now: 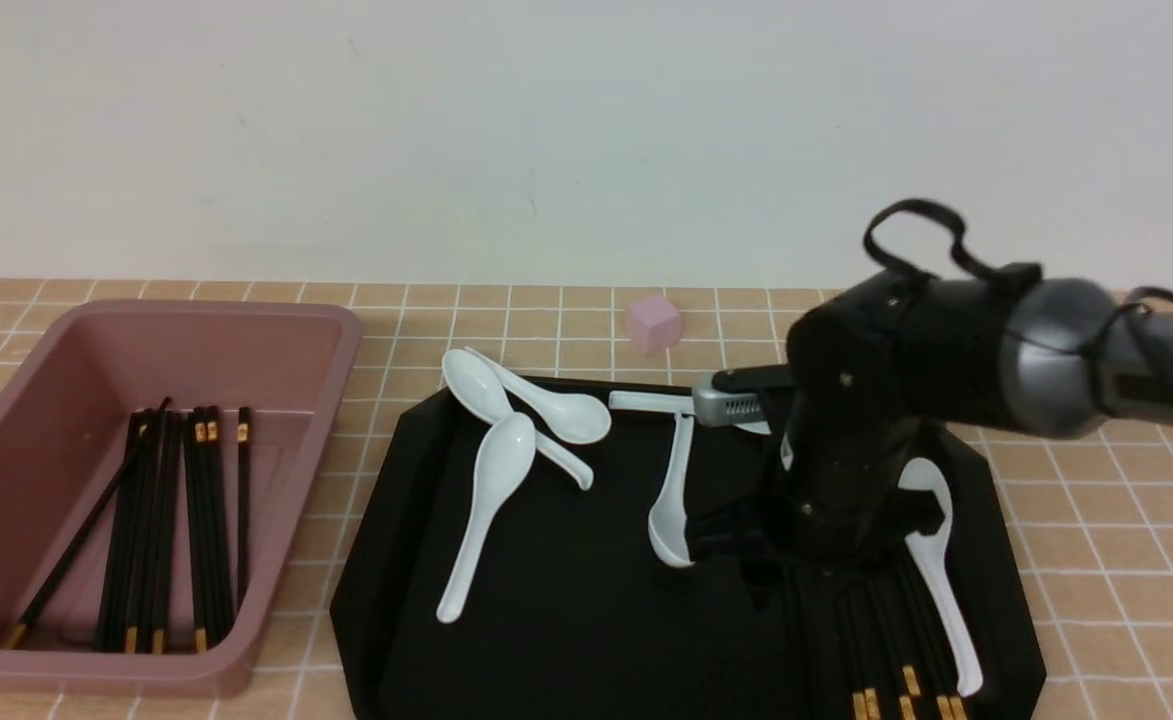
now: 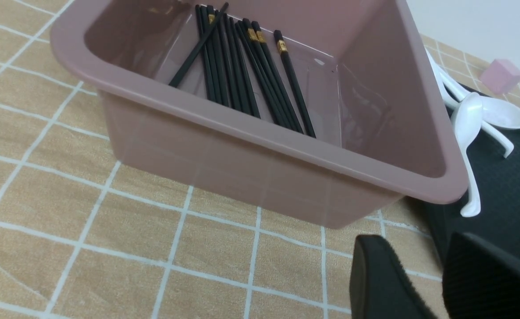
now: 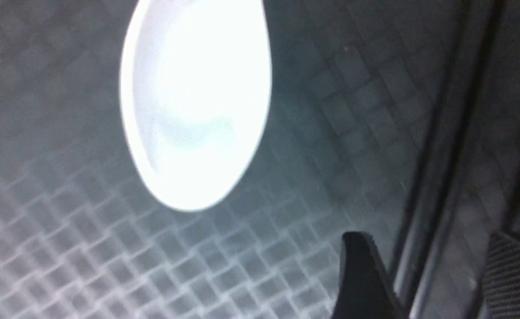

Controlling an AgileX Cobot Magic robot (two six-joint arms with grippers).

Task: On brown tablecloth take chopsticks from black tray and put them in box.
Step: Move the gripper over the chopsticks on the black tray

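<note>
Straddling near-parallel chopsticks point(image 1: 876, 640), gold-banded ends toward the camera, right end effector point(image 3: 424, 270) apart.

I see box point(image 1: 296, 470) L of tray point(image 1: 586, 620), both on cloth point(image 1: 1096, 560) | chopsticks point(image 1: 206, 530) in box, more point(image 1: 871, 640) on tray R side | spoons point(image 1: 486, 500) on tray, one point(image 1: 941, 580) far R | cube point(image 1: 654, 323) on cloth behind tray
</note>
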